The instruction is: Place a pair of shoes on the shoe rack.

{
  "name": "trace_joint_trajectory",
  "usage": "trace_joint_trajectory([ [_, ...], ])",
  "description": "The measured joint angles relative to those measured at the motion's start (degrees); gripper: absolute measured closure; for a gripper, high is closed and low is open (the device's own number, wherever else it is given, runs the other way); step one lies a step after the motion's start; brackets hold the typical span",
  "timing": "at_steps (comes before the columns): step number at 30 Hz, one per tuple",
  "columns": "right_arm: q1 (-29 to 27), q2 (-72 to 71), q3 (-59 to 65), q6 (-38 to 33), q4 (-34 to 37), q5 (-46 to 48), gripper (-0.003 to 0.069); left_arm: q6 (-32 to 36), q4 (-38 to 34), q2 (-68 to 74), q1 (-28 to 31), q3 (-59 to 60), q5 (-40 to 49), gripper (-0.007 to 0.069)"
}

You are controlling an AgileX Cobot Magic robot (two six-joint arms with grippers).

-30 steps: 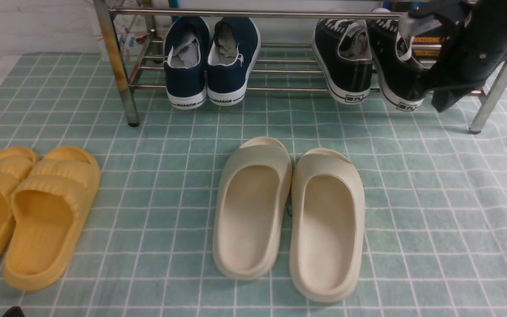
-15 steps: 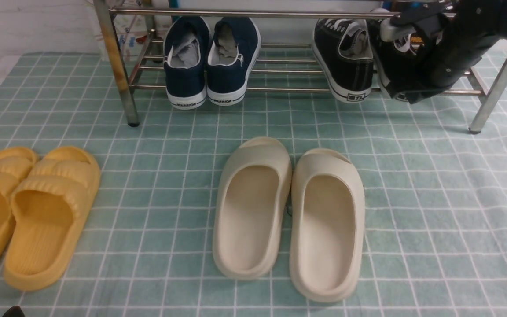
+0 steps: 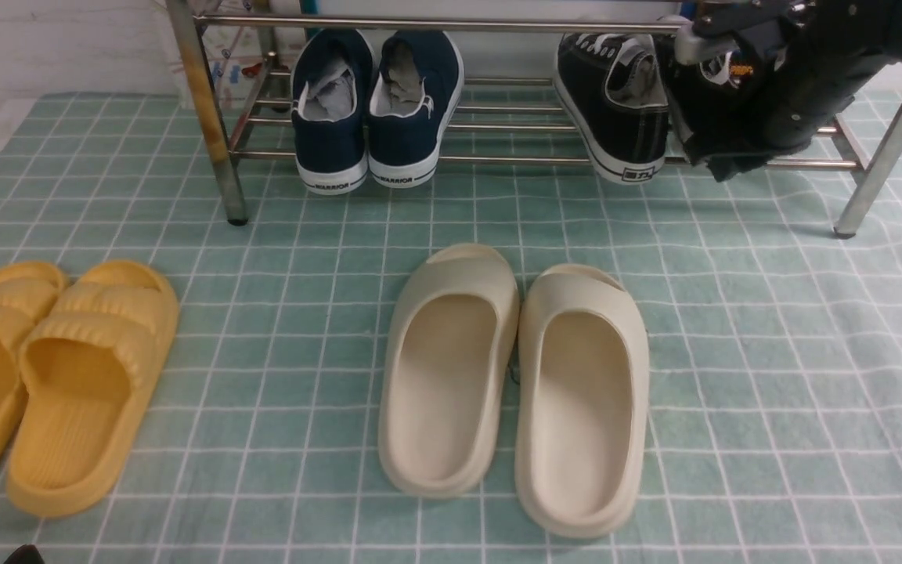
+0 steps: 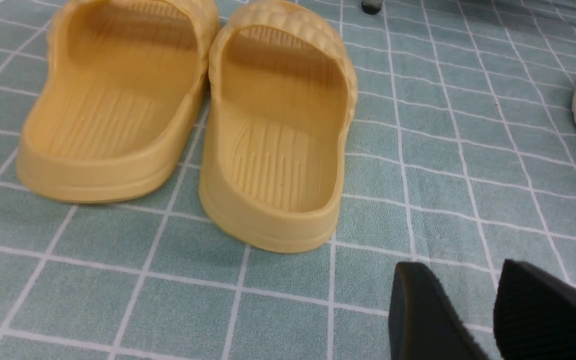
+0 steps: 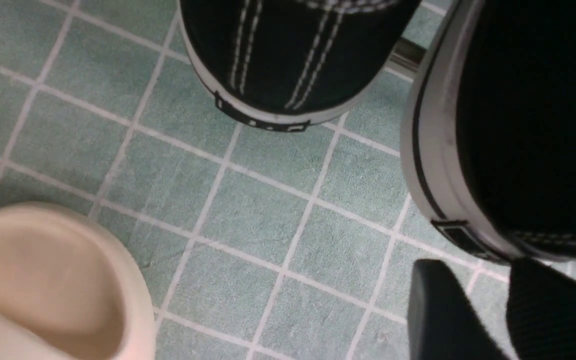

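1. The right hand [image 5: 483, 272] has its two fingers parted, with nothing between them. They sit just at the heel of a black shoe; I cannot tell whether they touch it.
2. That near shoe [image 5: 518, 125] is on the shoe rack [image 3: 451, 24], its white-striped heel jutting out past the front bar. In the front view the right arm [image 3: 803, 86] hides most of it.
3. The other shoe [image 3: 615, 102] lies just beside it on the same low shelf, heel towards the camera and also overhanging the bar. Both black lace-ups are thus at the rack's right end.
4. The rack is of shiny silver tubes. It stands on a green checked cloth [image 3: 772, 352], and its left front leg [image 3: 204, 94] is stained yellow.
5. A pair of navy slip-ons [image 3: 377, 110] sits on the same shelf towards the left end, well apart from the black pair.
6. On the cloth in front of the rack, about the middle, lie two cream slippers [image 3: 514, 384], side by side.
7. The left hand [image 4: 463, 272] is partly open and empty, low over the cloth.
8. Near it, at the far left, lie two yellow slippers [image 4: 193, 115], close together.
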Motion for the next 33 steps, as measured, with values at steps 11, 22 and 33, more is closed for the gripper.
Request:
trace_joint_trajectory([
  [11,-0.05,-18.38,-2.39,0.0,1.32,18.12,0.0341,0.0,0.0,0.0,0.0,0.0,0.0,0.0386],
  [22,-0.05,-49.68,28.41,0.0,7.81,9.87,0.0662,0.0,0.0,0.0,0.0,0.0,0.0,0.0386],
  [33,-0.05,-80.29,56.21,0.0,12.62,-4.84,0.0662,0.0,0.0,0.0,0.0,0.0,0.0,0.0386],
])
